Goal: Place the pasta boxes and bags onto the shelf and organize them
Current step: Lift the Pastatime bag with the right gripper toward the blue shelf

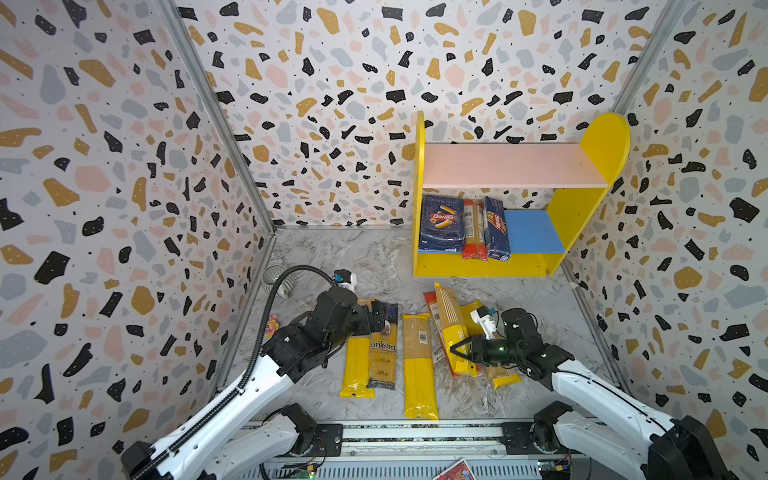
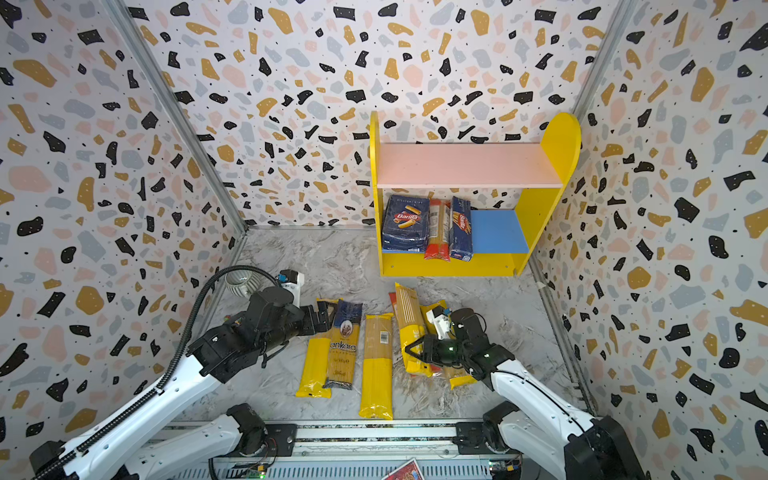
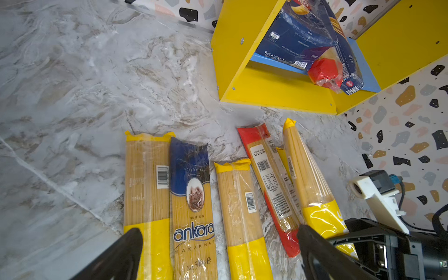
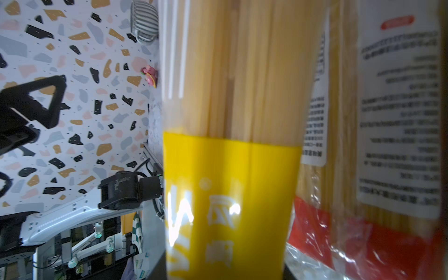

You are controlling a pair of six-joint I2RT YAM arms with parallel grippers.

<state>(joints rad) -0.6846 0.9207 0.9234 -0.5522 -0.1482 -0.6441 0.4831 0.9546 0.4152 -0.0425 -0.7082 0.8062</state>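
The shelf (image 1: 515, 166) stands at the back right. On its blue lower board (image 1: 534, 230) are the wide pasta box (image 1: 441, 224), a red-orange bag (image 1: 473, 235) and the narrow pasta box (image 1: 496, 228). My right gripper (image 1: 459, 351) is shut on the yellow end of a spaghetti bag (image 1: 451, 320) (image 4: 230, 181), whose far end tilts up over a red-orange bag (image 1: 432, 309) (image 3: 269, 179). On the floor lie a yellow bag (image 1: 355, 365), the blue ankara bag (image 1: 382, 349) (image 3: 194, 206), a middle yellow bag (image 1: 419, 365) and another (image 1: 503, 378) under the right arm. My left gripper (image 1: 376, 316) (image 3: 218, 232) hangs open above the two leftmost bags.
A grey striped cup (image 1: 276, 276) and a small pink toy (image 1: 272, 324) sit by the left wall. Patterned walls close in on three sides. The arms' metal rail (image 1: 415, 432) runs along the front. The pink upper board (image 2: 465, 164) is bare.
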